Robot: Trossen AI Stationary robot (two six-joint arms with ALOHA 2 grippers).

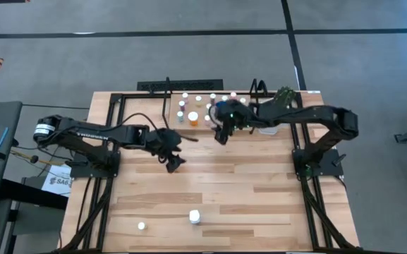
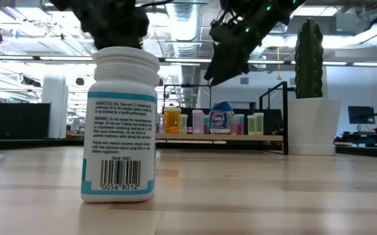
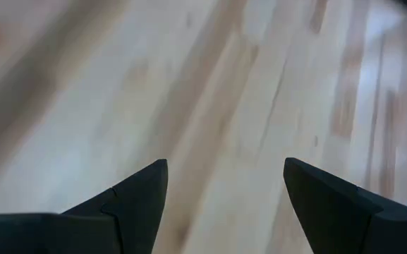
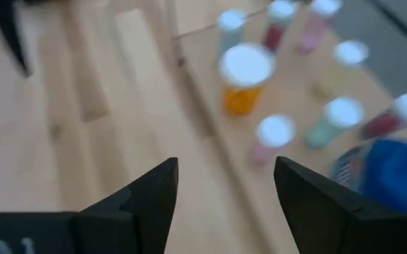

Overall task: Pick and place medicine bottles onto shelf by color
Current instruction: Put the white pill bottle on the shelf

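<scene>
Right gripper (image 1: pixel 221 136) up over the shelf's (image 1: pixel 175 120) front edge, fingers spread, nothing between them; orange bottle (image 4: pixel 243 83) and blue bottle (image 4: pixel 386 173) standing on the board among pink and pale ones; left gripper (image 1: pixel 173 164) out above bare tabletop (image 1: pixel 245 197), fingers wide apart, empty; two white-capped bottles (image 1: pixel 195 217) waiting near the front edge, well apart from the shelf.

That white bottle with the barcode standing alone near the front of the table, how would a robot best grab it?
Probably from straight above, closing the tool on the ribbed white cap or just under it. The white bottle stands upright on the table, so its round sides are free all around, with only a small bottle some way off. The left tool, open and empty, is the closer one.
</scene>
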